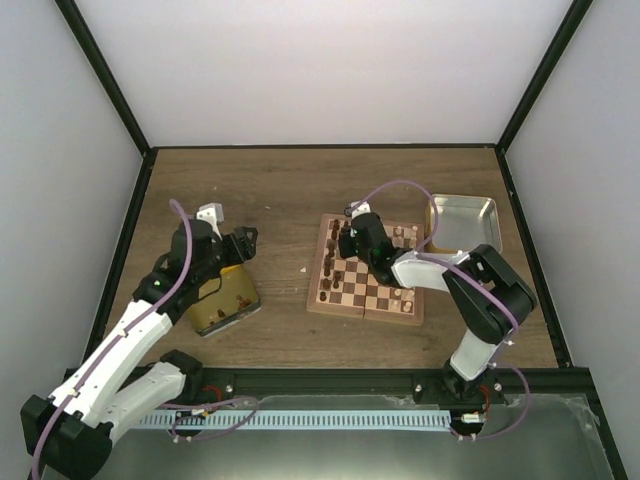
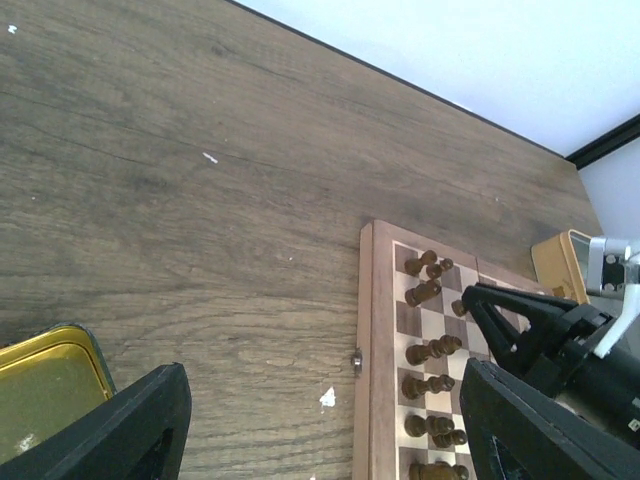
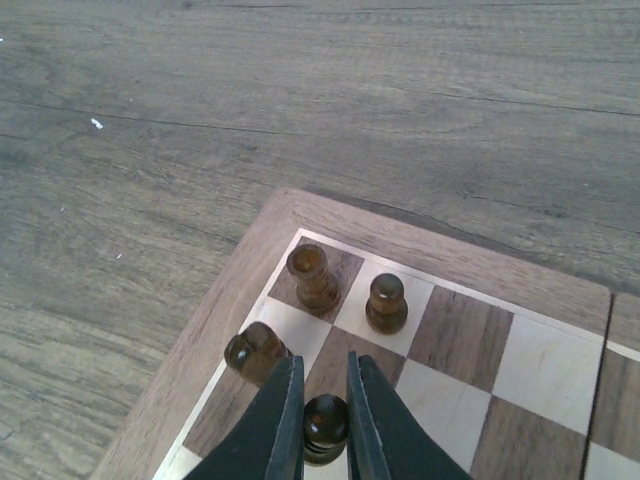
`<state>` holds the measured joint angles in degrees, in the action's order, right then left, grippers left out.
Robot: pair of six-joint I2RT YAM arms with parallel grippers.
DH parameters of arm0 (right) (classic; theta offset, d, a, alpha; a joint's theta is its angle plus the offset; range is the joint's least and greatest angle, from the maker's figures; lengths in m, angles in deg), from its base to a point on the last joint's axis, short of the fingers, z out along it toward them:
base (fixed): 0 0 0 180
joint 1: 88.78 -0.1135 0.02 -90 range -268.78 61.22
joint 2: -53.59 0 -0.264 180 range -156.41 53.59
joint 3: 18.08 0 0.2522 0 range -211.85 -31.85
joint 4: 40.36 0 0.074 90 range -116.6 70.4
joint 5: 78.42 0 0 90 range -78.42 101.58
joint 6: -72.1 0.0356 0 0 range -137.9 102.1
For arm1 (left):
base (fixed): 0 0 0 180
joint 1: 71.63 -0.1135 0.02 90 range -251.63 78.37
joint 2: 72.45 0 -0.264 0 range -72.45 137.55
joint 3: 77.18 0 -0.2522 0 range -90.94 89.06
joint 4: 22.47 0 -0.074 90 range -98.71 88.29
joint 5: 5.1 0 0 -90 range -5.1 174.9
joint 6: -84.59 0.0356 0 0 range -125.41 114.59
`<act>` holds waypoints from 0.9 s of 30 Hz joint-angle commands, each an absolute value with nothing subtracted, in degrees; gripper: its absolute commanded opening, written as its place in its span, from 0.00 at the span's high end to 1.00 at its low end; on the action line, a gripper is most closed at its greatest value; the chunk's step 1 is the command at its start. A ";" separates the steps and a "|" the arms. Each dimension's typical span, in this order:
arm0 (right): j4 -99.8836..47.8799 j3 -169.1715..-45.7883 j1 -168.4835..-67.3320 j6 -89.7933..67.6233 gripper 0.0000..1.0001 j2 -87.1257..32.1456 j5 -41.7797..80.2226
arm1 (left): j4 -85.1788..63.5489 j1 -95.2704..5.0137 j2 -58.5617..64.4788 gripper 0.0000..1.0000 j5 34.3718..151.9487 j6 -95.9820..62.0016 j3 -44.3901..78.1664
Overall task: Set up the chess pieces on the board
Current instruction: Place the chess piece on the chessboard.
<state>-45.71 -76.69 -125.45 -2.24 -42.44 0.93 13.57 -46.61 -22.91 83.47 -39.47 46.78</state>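
The board (image 1: 318,290) lies right of the table's middle. Dark chess pieces (image 2: 432,350) stand along its left side. My right gripper (image 1: 350,240) hangs over the board's far left corner. In the right wrist view the right gripper (image 3: 323,366) is shut on a dark pawn (image 3: 325,425), upright over a dark square. Beside it stand a dark rook (image 3: 312,275), another dark pawn (image 3: 386,302) and a dark knight (image 3: 254,352). My left gripper (image 1: 248,243) is open and holds nothing. It hovers over bare table left of the board (image 2: 378,340).
A gold tin (image 1: 225,300) sits under my left arm, left of the board. A silver tin (image 1: 465,222) stands at the board's far right corner. Black frame posts and white walls close in the table.
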 commanded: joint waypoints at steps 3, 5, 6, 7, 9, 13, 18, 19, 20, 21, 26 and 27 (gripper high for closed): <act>-46.94 -81.21 -124.57 -2.31 0.99 -45.95 0.28 | 13.16 -46.84 -23.53 0.24 83.54 -39.54 47.83; -45.16 -82.34 -124.55 -1.95 0.98 -47.18 -0.47 | 13.25 -46.84 -23.58 0.24 83.60 -39.71 47.89; -44.73 -82.60 -124.59 -1.93 0.98 -47.67 -0.77 | 13.26 -46.88 -23.67 0.24 83.65 -39.79 47.99; -44.63 -82.64 -124.56 -1.84 0.98 -48.03 -0.99 | 13.26 -46.85 -23.67 0.24 83.67 -39.89 47.97; -44.54 -82.71 -124.55 -1.82 0.98 -48.54 -1.43 | 13.22 -46.86 -23.75 0.24 83.88 -40.11 48.09; -43.13 -84.05 -124.39 -1.73 0.96 -49.67 -3.11 | 13.15 -46.84 -23.78 0.24 84.11 -40.21 48.36; -42.15 -85.39 -124.38 -1.83 0.94 -51.13 -3.47 | 13.15 -46.84 -23.83 0.24 84.12 -40.22 48.47; -42.01 -85.65 -124.40 -1.86 0.93 -51.43 -3.37 | 13.17 -46.84 -23.84 0.24 84.11 -40.22 48.46; -41.98 -85.76 -124.32 -1.76 0.92 -51.47 -3.37 | 13.15 -46.89 -23.84 0.24 84.08 -40.22 48.53; -41.97 -85.87 -124.27 -1.62 0.91 -51.60 -3.36 | 13.13 -46.85 -23.87 0.24 84.16 -40.19 48.54; -40.95 -86.07 -124.25 -0.73 0.85 -50.59 -2.88 | 12.65 -46.84 -23.58 0.24 85.42 -39.86 48.56; -40.55 -86.07 -124.28 -0.52 0.82 -50.17 -2.77 | 12.60 -46.84 -23.60 0.24 85.43 -39.85 48.64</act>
<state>-41.89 -83.90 -124.83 -1.61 -50.90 -1.74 13.68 -46.61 -23.13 84.36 -39.89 47.93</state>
